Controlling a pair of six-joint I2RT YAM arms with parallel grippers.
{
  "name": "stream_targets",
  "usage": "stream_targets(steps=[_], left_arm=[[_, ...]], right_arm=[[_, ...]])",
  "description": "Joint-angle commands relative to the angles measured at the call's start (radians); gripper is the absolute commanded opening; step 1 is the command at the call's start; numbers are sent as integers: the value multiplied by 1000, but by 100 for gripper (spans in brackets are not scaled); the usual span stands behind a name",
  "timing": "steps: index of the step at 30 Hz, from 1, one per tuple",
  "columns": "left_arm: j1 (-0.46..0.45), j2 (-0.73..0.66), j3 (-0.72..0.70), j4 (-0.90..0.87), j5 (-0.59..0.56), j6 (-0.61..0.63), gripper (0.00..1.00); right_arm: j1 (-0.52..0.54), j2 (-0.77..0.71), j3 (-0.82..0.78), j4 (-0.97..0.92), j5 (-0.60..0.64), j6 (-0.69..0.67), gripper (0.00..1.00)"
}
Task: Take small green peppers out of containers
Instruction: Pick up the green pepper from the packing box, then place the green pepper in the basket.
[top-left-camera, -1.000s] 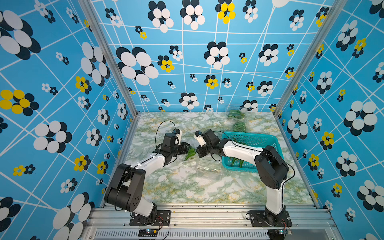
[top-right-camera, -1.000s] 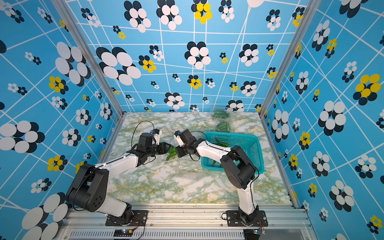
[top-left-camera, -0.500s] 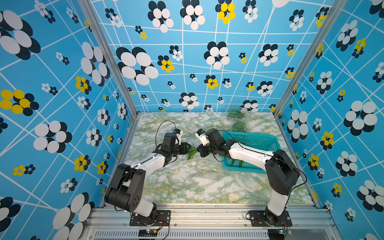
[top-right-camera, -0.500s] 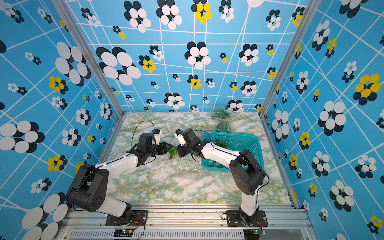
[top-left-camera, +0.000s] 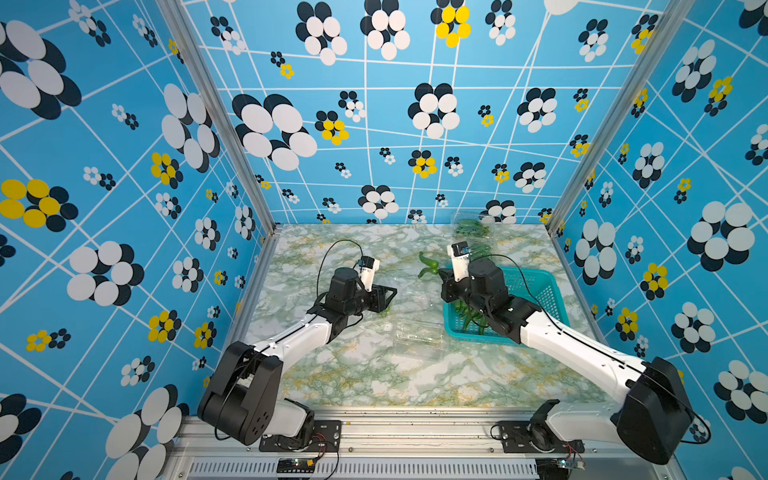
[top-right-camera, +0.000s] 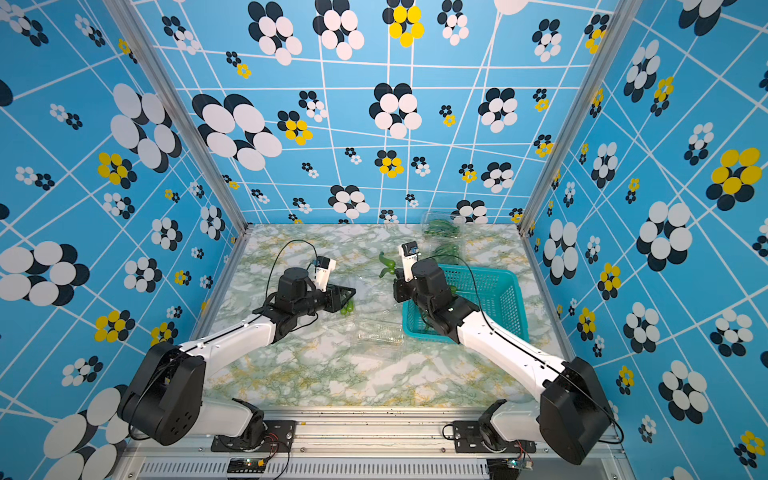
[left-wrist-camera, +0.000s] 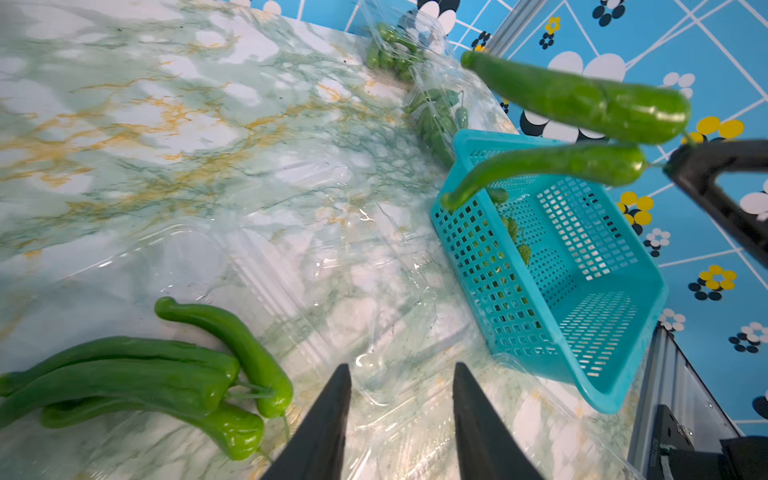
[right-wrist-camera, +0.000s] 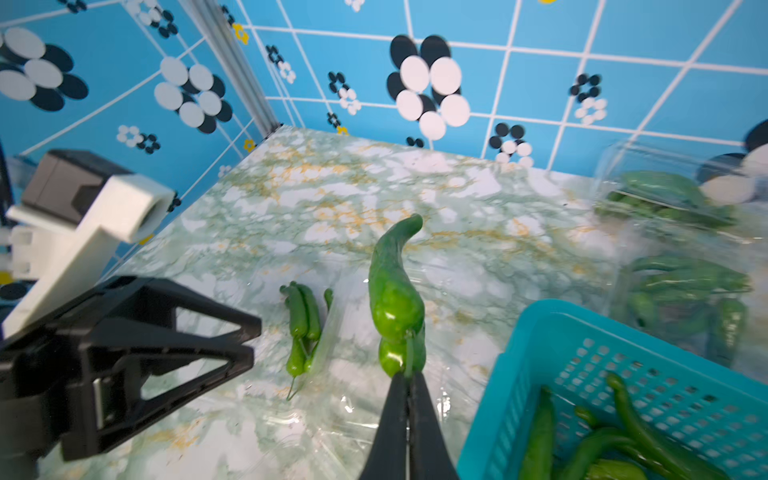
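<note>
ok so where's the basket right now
In both top views the basket sits on the right side of the table, under the right arm, with full containers behind it and an empty container by its near left corner.

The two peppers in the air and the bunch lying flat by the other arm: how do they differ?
The raised peppers are off the table, stems pinched by the shut jaws of the right arm; the lying bunch rests loose beside the open jaws of the left arm. Raised: two; lying: more. Both glossy green, curved.
</note>
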Motion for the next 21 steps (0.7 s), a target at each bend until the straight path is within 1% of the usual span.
stream_targets(steps=[1,2,3,7,11,15,21], left_arm=[[-39,24,43,-7,55,58,42],[-51,33,52,-18,61,69,42],[-65,42,65,-34,66,82,42],[-111,82,113,-103,48,136,42],[-118,126,144,-153,28,147,42],[-117,123,144,-166,-27,154,42],[-117,109,136,-178,-85,168,42]], right_arm=[[-41,-67,-48,31,171,33,0],[-57,-76,-57,26,199,50,0],[-67,-78,-61,7,261,77,0],[-104,-34,-80,-5,312,124,0],[-118,77,-73,-10,321,169,0],[-120,166,-45,-37,313,202,0],[-119,194,-50,-76,276,267,0]])
